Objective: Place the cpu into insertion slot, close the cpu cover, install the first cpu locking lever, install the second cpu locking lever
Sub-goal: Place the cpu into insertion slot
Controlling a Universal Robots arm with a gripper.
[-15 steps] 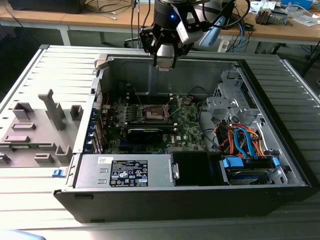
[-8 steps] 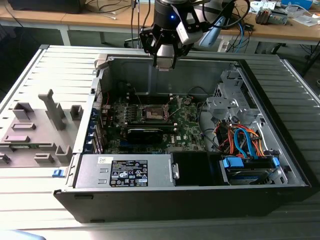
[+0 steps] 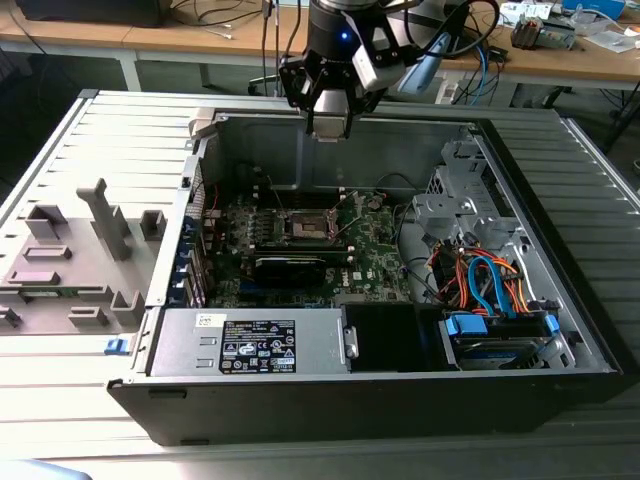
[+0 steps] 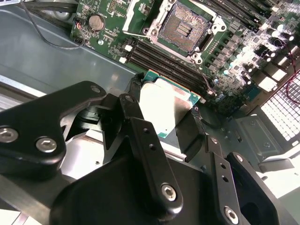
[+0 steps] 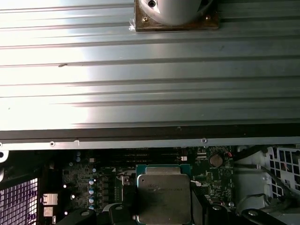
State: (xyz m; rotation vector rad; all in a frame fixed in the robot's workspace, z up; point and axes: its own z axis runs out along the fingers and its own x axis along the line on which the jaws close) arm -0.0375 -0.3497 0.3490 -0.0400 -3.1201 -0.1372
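Exterior view: the gripper hangs over the far part of an open computer case, which lies on a ribbed grey table. Nearer, on the green board, the insertion slot shows its dark centre. A power supply lies along the case's near edge, toward the exterior view's left.

Second wrist view: the jaws are clamped on two opposite edges of the cpu (silvery top toward the camera), held in the air well apart from the insertion slot. The cpu cover seems flipped open beside that slot.

First wrist view: the cpu sits between the jaws, above the board.
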